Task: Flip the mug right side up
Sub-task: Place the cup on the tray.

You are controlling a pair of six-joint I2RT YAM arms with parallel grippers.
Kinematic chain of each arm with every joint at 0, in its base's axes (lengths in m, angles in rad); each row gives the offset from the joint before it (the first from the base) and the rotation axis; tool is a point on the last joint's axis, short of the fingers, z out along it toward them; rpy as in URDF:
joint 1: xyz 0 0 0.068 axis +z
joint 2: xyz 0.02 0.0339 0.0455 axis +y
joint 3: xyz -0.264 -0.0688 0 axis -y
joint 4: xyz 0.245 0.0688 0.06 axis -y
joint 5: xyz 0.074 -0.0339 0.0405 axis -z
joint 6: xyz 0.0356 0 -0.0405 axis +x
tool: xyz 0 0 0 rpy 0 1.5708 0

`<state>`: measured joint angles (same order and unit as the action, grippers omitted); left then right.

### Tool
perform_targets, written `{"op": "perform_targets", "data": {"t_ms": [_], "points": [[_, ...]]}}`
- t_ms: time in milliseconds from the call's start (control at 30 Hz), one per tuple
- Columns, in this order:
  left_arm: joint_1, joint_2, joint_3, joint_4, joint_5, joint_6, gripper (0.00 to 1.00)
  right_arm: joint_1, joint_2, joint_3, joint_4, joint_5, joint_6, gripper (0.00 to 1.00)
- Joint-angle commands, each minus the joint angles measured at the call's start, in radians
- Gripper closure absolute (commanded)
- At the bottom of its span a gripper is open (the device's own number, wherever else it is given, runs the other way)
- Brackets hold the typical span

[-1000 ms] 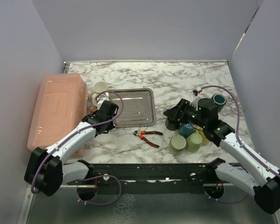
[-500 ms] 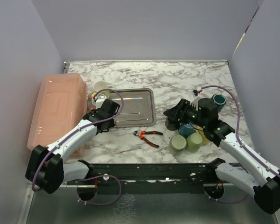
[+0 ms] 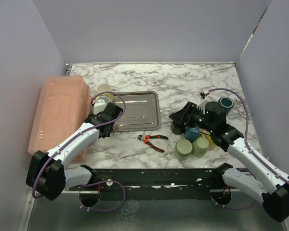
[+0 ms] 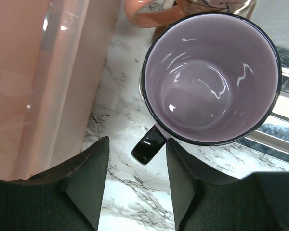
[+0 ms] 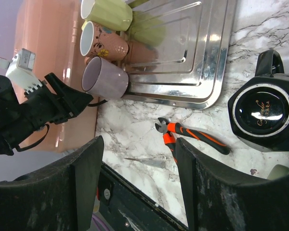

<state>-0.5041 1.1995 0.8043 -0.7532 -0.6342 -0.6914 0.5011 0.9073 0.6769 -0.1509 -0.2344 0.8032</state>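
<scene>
Mug position comes first, read against the desk (image 3: 192, 82). It stands near the desk's left edge, in the narrow strip between the long pink bin (image 3: 58, 110) and the left rim of the steel tray (image 3: 137, 111). It is the nearest to the arms of a short row of cups.

The left arm is plainly the nearer. The left claw (image 4: 137, 144) hangs just on the near side of the mug (image 4: 212, 77), pointing down at it. The right claw (image 5: 138, 140) sits well apart toward the desk's right edge, spread wide with nothing between its fingers.

The left claw is spread too. Its two fingers straddle the black handle (image 4: 148, 144) without touching it, and marble shows on either side.

The mug's long axis runs upright, straight toward the wrist camera. Its mouth faces up and its handle points back at the claw.

It is pale lilac and glossy inside, with a thin dark rim, and it is empty. Judged from this, it already sits right side up, so the turn looks done and only a clean retreat off the handle remains.
</scene>
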Motion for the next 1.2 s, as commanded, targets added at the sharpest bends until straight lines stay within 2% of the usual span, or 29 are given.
{"op": "perform_targets", "data": {"t_ms": [0, 267, 467, 600, 933, 967, 1167], "points": [[0.004, -0.009, 0.030, -0.049, -0.100, -0.037, 0.49, -0.001, -0.017, -0.010, -0.002, -0.023, -0.013, 0.35], [0.016, 0.035, 0.024, -0.057, -0.141, -0.054, 0.50, -0.001, -0.027, -0.006, -0.013, -0.019, -0.024, 0.35], [0.023, 0.039, 0.037, -0.054, -0.154, -0.051, 0.59, -0.001, -0.031, -0.003, -0.018, -0.016, -0.026, 0.35], [0.024, 0.038, 0.063, -0.067, -0.146, -0.038, 0.60, -0.001, -0.033, 0.002, -0.027, -0.017, -0.029, 0.35], [0.024, -0.096, 0.179, -0.129, 0.001, 0.020, 0.55, 0.000, -0.051, 0.007, -0.042, -0.010, -0.032, 0.35], [0.024, -0.110, 0.182, -0.120, 0.023, 0.020, 0.56, 0.000, -0.050, 0.007, -0.043, -0.011, -0.030, 0.35], [0.024, -0.127, 0.116, -0.018, 0.157, 0.018, 0.77, -0.001, -0.045, 0.000, -0.037, -0.021, -0.020, 0.35]]}}
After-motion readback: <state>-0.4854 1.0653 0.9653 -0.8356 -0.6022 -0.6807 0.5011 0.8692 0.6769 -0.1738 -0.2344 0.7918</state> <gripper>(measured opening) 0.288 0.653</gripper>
